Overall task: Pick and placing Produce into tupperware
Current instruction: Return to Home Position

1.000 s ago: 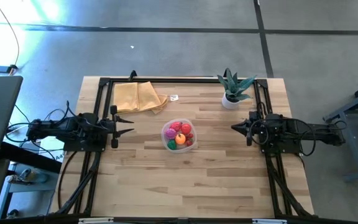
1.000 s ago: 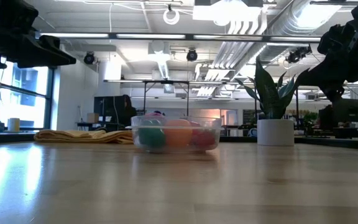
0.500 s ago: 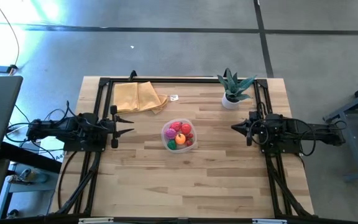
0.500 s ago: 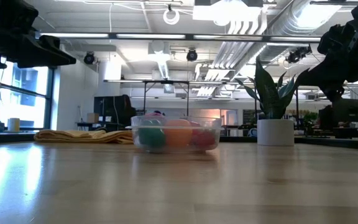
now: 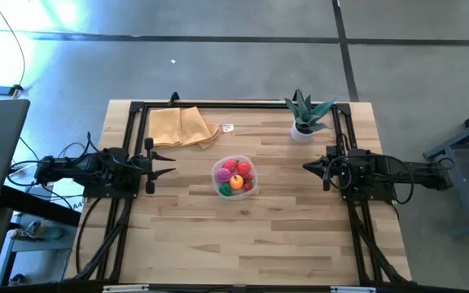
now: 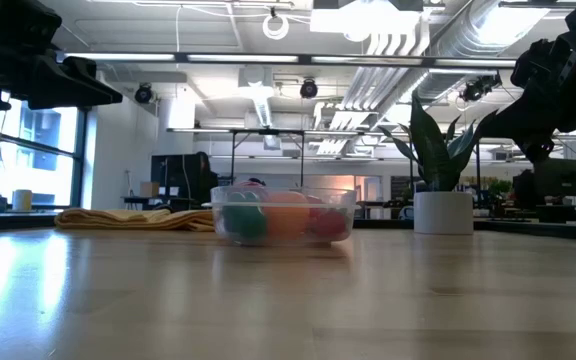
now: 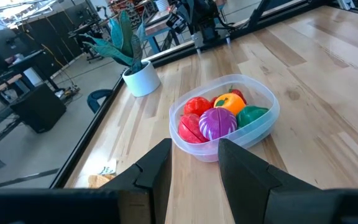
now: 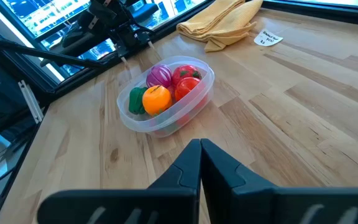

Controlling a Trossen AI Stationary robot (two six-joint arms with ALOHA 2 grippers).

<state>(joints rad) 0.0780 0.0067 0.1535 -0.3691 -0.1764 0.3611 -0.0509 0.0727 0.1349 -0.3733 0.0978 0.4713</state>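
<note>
The clear tupperware (image 5: 234,177) stands on its base at the middle of the wooden table, also in the low view (image 6: 283,215). In it lies the produce: red pieces (image 7: 194,118), a magenta one (image 7: 217,122), an orange one (image 8: 156,98) and a green one (image 8: 137,99). My left gripper (image 5: 174,163) hangs level above the table to the left of the tupperware, part open, with a clear gap between its fingers (image 7: 194,146) and nothing held. My right gripper (image 5: 305,166) hangs to the tupperware's right, shut and empty (image 8: 201,144).
A folded tan cloth (image 5: 181,127) lies at the far left with a small paper label (image 5: 229,128) beside it. A potted plant (image 5: 304,114) stands at the far right. Black frame rails (image 5: 137,203) run along the table's left, right and far sides.
</note>
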